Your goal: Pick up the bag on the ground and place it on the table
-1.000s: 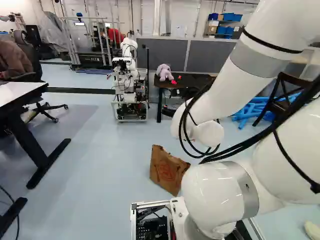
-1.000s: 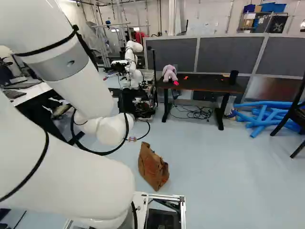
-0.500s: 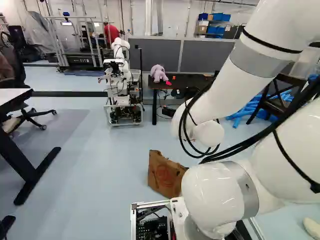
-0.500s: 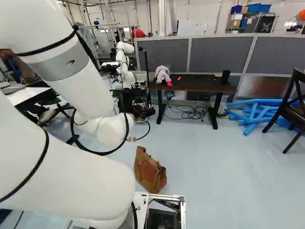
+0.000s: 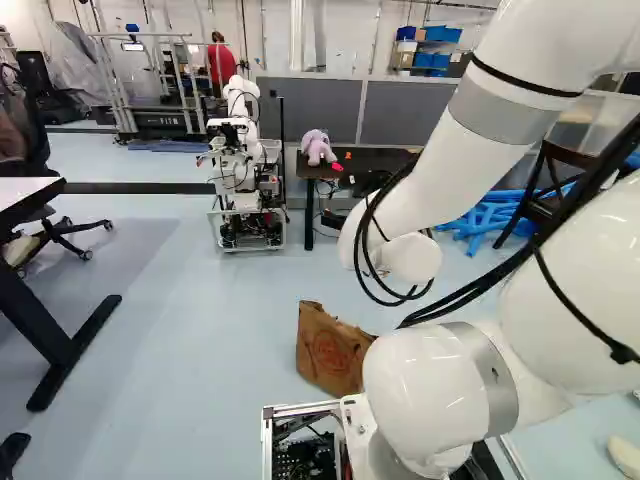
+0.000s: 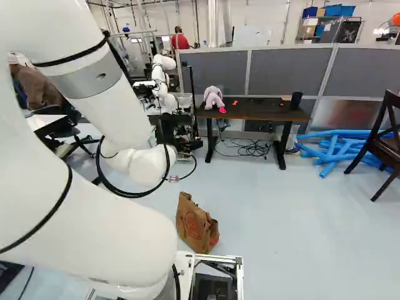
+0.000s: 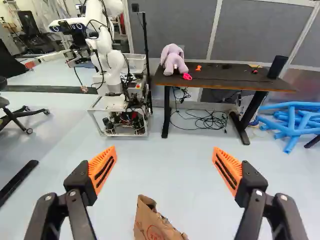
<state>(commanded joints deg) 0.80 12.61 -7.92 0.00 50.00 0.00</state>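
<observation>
My gripper shows only as a dark part (image 5: 334, 221) beside the arm's wrist in the left base view. In the wrist view the gripper (image 7: 164, 167) is open, its orange-padded fingers wide apart with nothing between them. The brown paper bag (image 7: 153, 223) lies below and beyond the fingers, partly cut off there. On the floor just ahead of the base stands the same bag (image 5: 331, 352), also seen whole as a slumped bag (image 6: 196, 226). The dark table (image 6: 265, 110) is farther off, against the grey partitions, with a lilac plush toy (image 6: 213, 97) on it.
Another robot (image 6: 164, 87) stands left of the table. Cables (image 7: 206, 120) lie beneath the table. Blue tubes (image 6: 334, 149) and a dark chair (image 6: 381, 140) are at its right. A white desk (image 5: 30, 190) with black legs is at the left base view's left.
The base has turned a little to the right, shifting the scene leftward in both base views. More recently my arm has moved slightly against its lowest joint. The bag still stands on the floor.
</observation>
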